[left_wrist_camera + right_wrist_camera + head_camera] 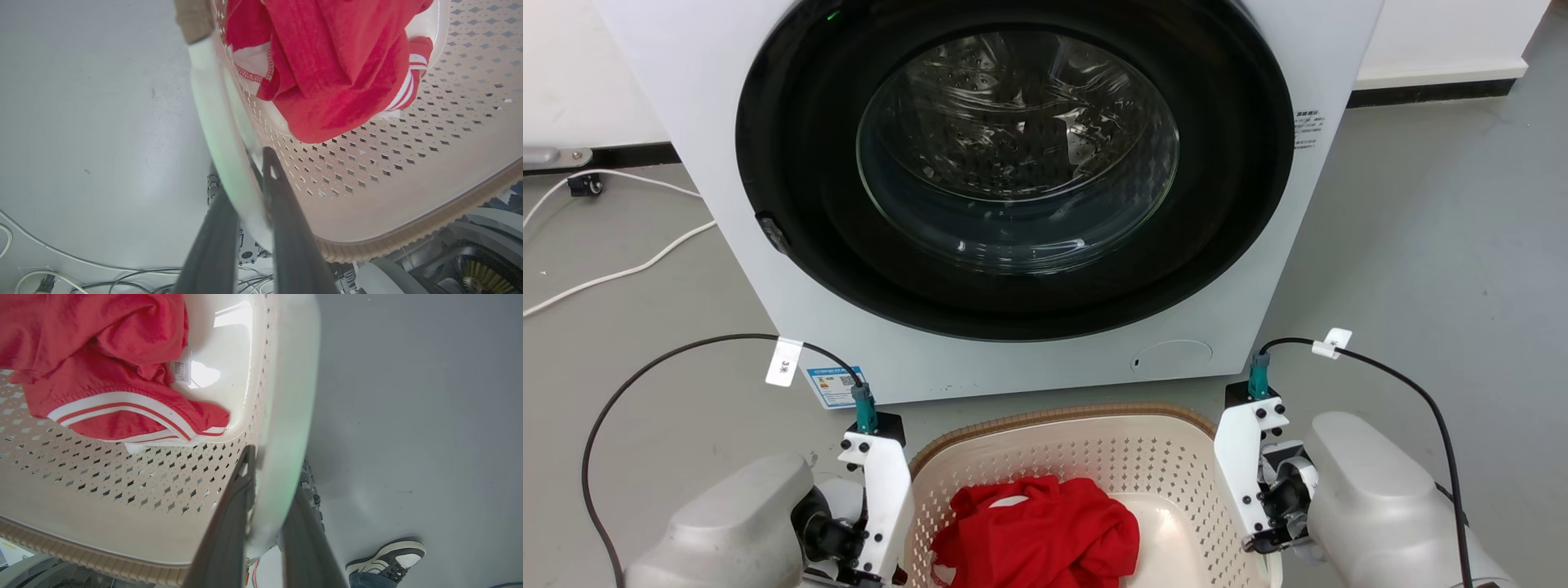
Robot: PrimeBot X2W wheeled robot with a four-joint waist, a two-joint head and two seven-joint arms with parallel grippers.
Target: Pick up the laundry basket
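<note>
Two pincers: left pincer [241, 175] and right pincer [277, 457] each clamp a smooth white side handle [218, 130], one dark finger inside the wall and one outside.
Washer [686, 122]: white boxy body, round black-ringed glass door.
Laundry basket [1143, 465]: cream plastic, rounded-rectangular, diamond-perforated walls, brown woven-look rim; near centre, just in front of the washer, between the two pincers.
Garment [1045, 531]: crumpled red cloth with white striped trim, lying inside the basket.
Floor [1421, 245]: smooth grey.
</note>
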